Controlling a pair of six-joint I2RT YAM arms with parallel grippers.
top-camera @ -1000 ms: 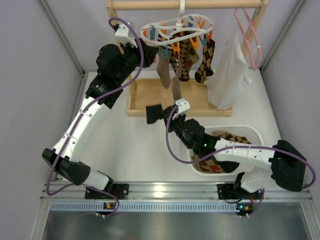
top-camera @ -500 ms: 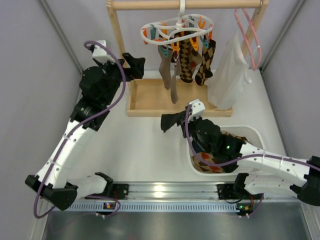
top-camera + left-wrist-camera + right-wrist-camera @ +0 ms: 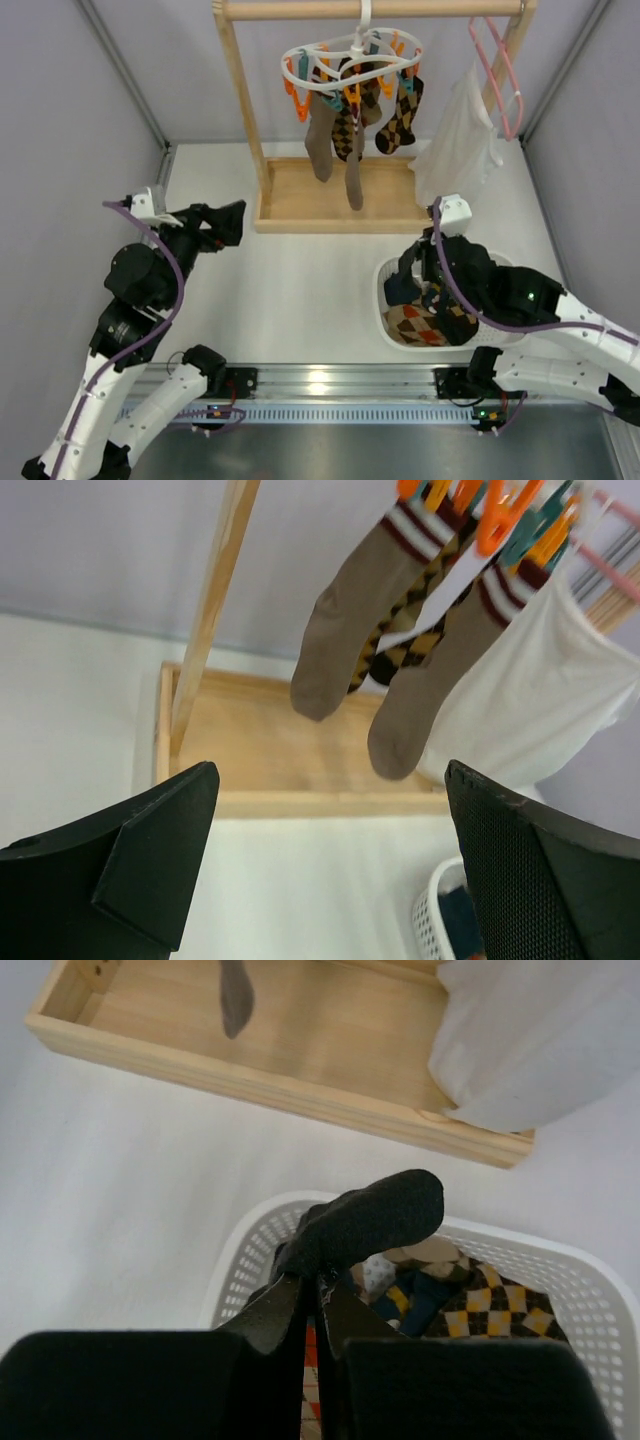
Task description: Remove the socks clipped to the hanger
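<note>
Over the white basket [image 3: 232, 1260]: right gripper [image 3: 318, 1295] pinched shut on the black sock [image 3: 372, 1220], whose toe is above the rim.
On the rail: hanger [image 3: 350, 55] holds brown and argyle socks [image 3: 345, 620], all clipped.
Idle side: left gripper [image 3: 330, 870] has its fingers spread wide, holds nothing, and is well apart from the hanger.
Step advice: lower the sock fully inside before release, so that no fabric drapes over the rim.

Socks [image 3: 330, 630] brown, argyle, black; hanger [image 3: 364, 22] white; clips [image 3: 497, 525] orange, teal.

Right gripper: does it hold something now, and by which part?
Yes: the right gripper is shut on a black sock, pinched near one end, above the white basket.
</note>
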